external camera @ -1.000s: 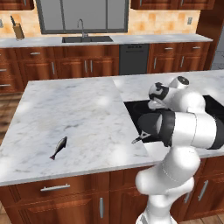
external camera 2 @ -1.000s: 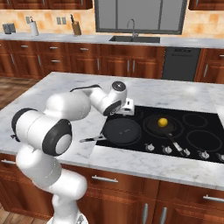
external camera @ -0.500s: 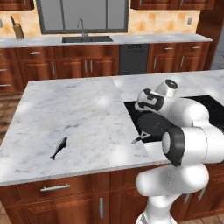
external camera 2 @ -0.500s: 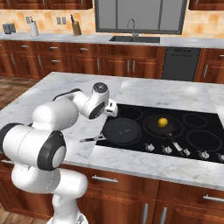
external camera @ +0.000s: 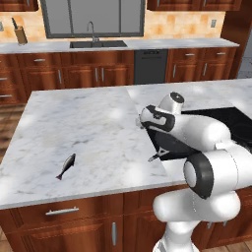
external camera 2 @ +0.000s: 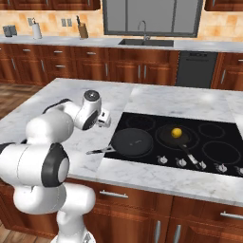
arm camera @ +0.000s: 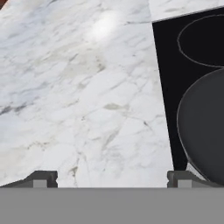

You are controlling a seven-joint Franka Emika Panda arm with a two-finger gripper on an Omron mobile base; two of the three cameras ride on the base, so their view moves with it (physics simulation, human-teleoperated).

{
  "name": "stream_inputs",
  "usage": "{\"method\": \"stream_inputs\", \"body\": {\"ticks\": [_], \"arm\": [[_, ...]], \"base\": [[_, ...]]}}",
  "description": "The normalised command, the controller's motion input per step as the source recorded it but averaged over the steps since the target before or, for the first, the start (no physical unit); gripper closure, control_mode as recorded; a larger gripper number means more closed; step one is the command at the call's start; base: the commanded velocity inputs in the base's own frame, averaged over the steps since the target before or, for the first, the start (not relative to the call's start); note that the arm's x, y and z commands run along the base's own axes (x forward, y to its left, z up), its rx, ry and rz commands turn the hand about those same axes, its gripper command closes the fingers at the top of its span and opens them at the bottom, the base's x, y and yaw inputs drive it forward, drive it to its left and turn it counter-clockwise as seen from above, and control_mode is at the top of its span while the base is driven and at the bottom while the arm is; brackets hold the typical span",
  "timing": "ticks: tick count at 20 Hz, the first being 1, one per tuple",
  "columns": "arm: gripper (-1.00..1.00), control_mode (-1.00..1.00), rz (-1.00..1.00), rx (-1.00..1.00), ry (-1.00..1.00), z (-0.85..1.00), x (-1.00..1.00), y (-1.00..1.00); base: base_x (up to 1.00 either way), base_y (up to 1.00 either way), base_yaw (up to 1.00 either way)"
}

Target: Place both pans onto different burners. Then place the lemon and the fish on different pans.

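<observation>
You see a glossy white arm (external camera 2: 52,128) with bulbous rounded links, dark grey discs at its joints and a white pedestal base (external camera: 189,229).

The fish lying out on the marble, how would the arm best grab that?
Probably from straight above, across the middle of the fish. It lies flat and slender on the counter, tail toward the front edge, so the open end effector should straddle its narrow body crosswise, with nothing nearby to bump.

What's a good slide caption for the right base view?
Lemon sits in one pan, second pan empty, open gripper over the counter.
</observation>
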Motion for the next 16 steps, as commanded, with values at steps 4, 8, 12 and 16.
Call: {"method": "stream_inputs", "body": {"ticks": [4,8,12,16], "arm": [[-1.0,-1.0,0.0,0.0,0.05,0.0,-0.06,0.92],[-1.0,-1.0,0.0,0.0,0.06,-0.01,-0.06,0.94],[-1.0,-1.0,0.0,0.0,0.06,-0.03,-0.14,0.91],[-1.0,-1.0,0.0,0.0,0.04,0.0,-0.16,0.85]], "base": [[0.0,0.0,0.0],[0.0,0.0,0.0],[0.0,0.0,0.0],[0.0,0.0,0.0]]}}
